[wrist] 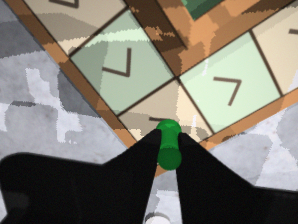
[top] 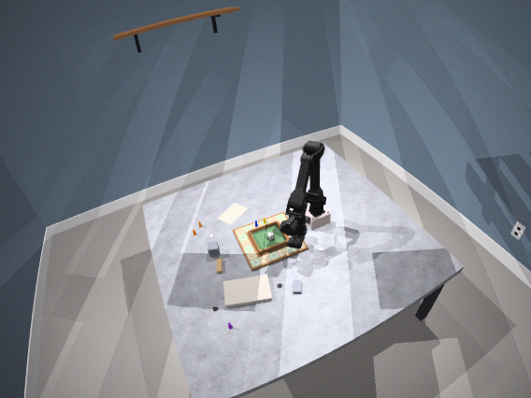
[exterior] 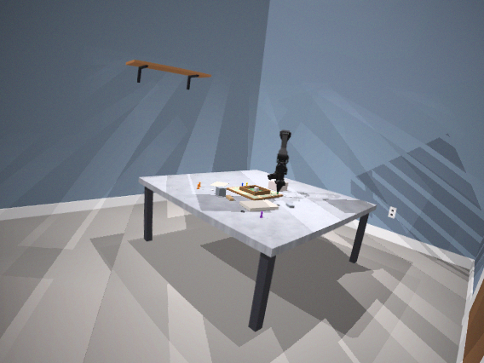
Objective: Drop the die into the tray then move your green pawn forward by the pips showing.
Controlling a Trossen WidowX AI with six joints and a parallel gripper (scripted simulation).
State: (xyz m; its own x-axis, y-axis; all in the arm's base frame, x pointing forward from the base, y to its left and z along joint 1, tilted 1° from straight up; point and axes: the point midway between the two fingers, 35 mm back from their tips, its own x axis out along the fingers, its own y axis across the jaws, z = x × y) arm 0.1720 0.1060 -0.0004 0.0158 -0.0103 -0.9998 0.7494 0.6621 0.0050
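Now green pawn point(wrist: 169, 145) clamped between the pincer point(wrist: 168, 150) fingertips, over board corner square point(wrist: 165, 107).

Purple pawn point(top: 229, 325), orange pawns point(top: 200, 224), grey cube point(top: 213, 248), wall shelf point(top: 178, 21).

The grey marbled surface point(top: 327, 299) on dark legs carries a wooden game board point(top: 262, 260) near its middle, with the arm's pale base block point(top: 321, 220) just right of it. Left of the board lie a cream sheet point(top: 232, 213), two orange pawns point(top: 196, 228), a grey cube point(top: 213, 248) and a small tan block point(top: 219, 265). Nearer lie a cream slab point(top: 247, 290), a small grey block point(top: 297, 286), two dark discs point(top: 279, 285) and a purple pawn point(top: 229, 325)
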